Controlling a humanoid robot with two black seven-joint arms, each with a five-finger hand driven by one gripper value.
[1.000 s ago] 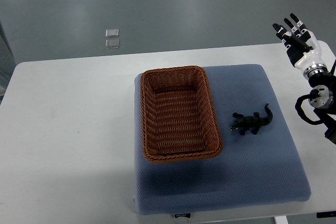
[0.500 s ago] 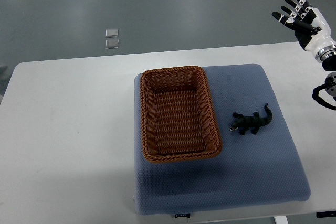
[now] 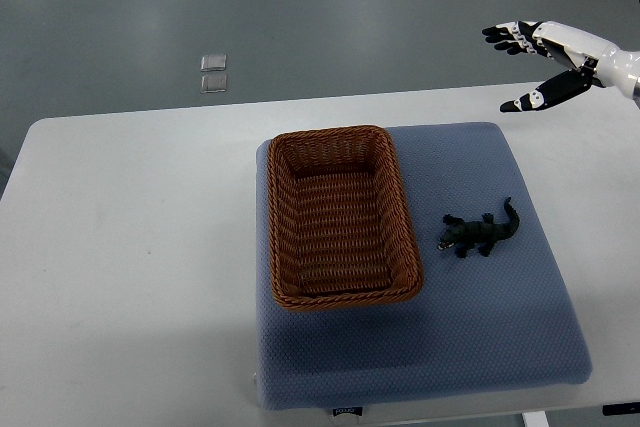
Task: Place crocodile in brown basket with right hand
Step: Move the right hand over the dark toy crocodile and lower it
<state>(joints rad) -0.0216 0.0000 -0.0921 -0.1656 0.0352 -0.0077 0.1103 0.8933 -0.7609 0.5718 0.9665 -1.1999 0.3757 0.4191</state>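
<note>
In the top view, the right hand (image 3: 558,51) hangs in the air at the far right, above the far edge of the white table (image 3: 130,247). Its fingers (image 3: 503,35) are spread wide from the thumb, holding and touching nothing. The crocodile (image 3: 480,232) (small, dark, tail pointing far-right) lies flat on the blue mat (image 3: 480,347), just right of the brown basket (image 3: 330,134) and well apart from the hand.

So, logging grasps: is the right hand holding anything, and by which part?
Nothing: the right hand is open, away from the crocodile on the blue mat.
</note>
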